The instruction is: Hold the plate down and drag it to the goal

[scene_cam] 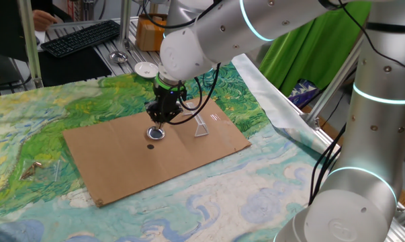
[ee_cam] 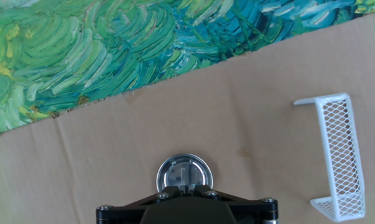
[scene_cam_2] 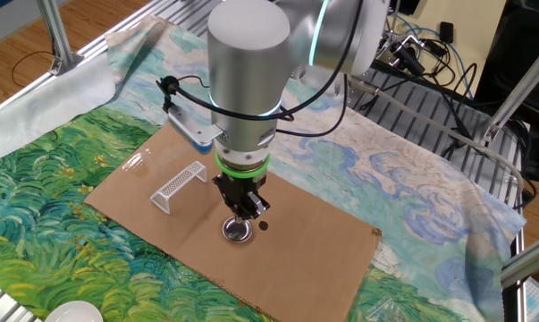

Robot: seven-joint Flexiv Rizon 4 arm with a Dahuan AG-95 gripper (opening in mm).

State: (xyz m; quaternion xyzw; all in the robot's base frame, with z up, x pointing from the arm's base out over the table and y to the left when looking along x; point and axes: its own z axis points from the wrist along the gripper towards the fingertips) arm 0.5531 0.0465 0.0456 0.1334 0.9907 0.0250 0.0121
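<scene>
The plate is a tiny shiny silver dish lying on the cardboard sheet. It also shows in the other fixed view and at the bottom of the hand view. My gripper hangs straight over it with its jaws together and nothing between them. I cannot tell how far its tip is from the dish or whether it touches. In the hand view the gripper covers the dish's near rim. The goal, a small white mesh wedge frame, stands on the cardboard a short way off.
A small black dot sits on the cardboard beside the dish. A white saucer lies at the far edge of the painted cloth. A keyboard is behind it. Cables hang from the arm.
</scene>
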